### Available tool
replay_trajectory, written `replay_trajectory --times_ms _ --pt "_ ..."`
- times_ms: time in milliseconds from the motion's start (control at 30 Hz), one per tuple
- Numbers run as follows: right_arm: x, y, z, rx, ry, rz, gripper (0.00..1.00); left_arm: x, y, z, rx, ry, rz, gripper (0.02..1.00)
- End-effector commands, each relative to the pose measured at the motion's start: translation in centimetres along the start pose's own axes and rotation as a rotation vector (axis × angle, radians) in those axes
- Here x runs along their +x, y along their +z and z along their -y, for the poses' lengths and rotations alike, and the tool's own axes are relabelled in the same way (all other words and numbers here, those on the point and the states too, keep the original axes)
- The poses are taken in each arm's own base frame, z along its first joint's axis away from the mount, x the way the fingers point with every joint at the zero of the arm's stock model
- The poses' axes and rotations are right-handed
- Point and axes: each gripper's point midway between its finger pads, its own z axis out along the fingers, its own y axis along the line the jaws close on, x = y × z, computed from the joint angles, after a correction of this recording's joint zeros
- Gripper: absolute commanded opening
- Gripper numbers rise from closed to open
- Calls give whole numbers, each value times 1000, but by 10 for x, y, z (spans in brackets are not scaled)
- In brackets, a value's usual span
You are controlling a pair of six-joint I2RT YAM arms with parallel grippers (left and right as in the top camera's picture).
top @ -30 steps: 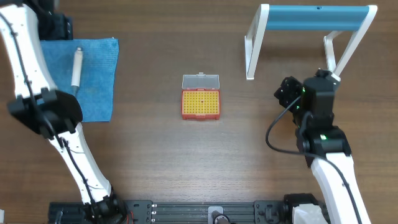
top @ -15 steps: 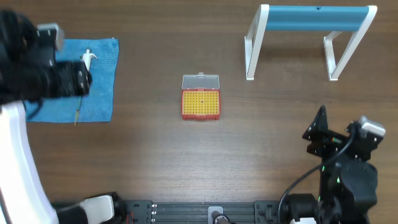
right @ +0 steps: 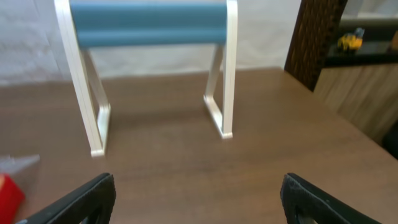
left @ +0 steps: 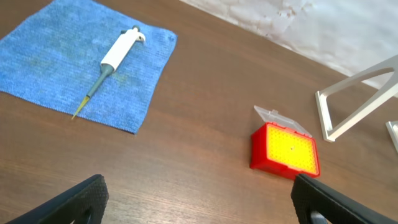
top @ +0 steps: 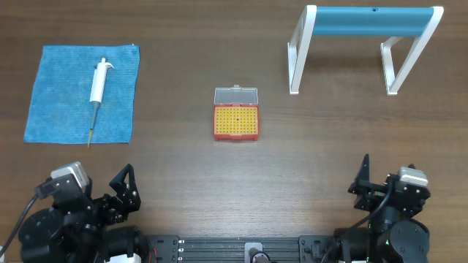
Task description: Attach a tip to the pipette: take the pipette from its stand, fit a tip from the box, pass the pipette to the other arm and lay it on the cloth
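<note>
Top view: pipette [top: 98,79] lying on cloth [top: 51,102], both claws gaping near their bases

I'm reading this left to right. The blue cloth is lying flat at the far left of the table [top: 190,175]. The pipette is resting on the cloth's right half, white body toward the far side. Its yellowish tip [top: 91,136] is pointing back toward the arms and ending right at the cloth's near edge. Neither claw is touching it.

Left gripper [top: 126,191] is raised high by its base, well apart from the cloth. In the left wrist view I'm seeing its fingers [left: 74,200] spread wide with bare wood between them.

Mid-table, the red tip box [top: 236,123] is standing with its clear lid folded open on the far side and the yellow rack showing.

At the back right, the white-framed stand [top: 369,22] with the blue top bar is standing on the table.

Right gripper [top: 385,179] is raised high by its base, well apart from the stand. In the right wrist view I'm seeing it spread wide too, gripping nothing.
</note>
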Motion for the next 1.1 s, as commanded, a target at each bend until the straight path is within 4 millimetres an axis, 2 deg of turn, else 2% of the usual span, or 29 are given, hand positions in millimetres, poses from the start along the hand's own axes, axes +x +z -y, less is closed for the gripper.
replay_trajectory --times_ms 33,200,267,367,400,433,500,567,633,733,833,967,1000,1033,1100 --pt "21 0 3 15 -34 -76 862 3 3 -1 1 -15 -1 954" --pt "59 -6 5 16 -80 -229 862 3 3 -1 1 -15 0 954" --pt "59 -6 5 15 -79 -228 862 4 3 -2 0 -15 -3 954" --pt "59 -6 5 15 -79 -228 862 17 13 -3 15 62 -40 954" --pt "59 -6 5 15 -79 -228 862 12 20 -4 15 89 0 954" --pt "59 -6 5 15 -80 -229 862 -4 29 -6 3 110 96 954" --pt "59 -6 5 15 -80 -229 864 -28 60 -10 -3 117 310 954" --pt "59 -6 5 15 -80 -229 862 -40 85 -12 30 101 476 954" --pt "59 -6 5 15 -80 -229 862 -43 99 -6 118 110 612 954" --pt "59 -6 5 15 -80 -229 862 -26 113 -2 213 142 665 961" --pt "59 -6 5 15 -79 -228 862 -8 127 -10 175 159 571 961" --pt "59 -6 5 15 -79 -228 862 37 148 -29 110 143 371 961" --pt "59 -6 5 15 -80 -229 862 23 139 -24 130 148 443 961" --pt "59 -6 5 15 -79 -228 862 18 135 -21 140 150 473 965" --pt "59 -6 5 15 -79 -228 864 26 139 -25 126 147 432 963"
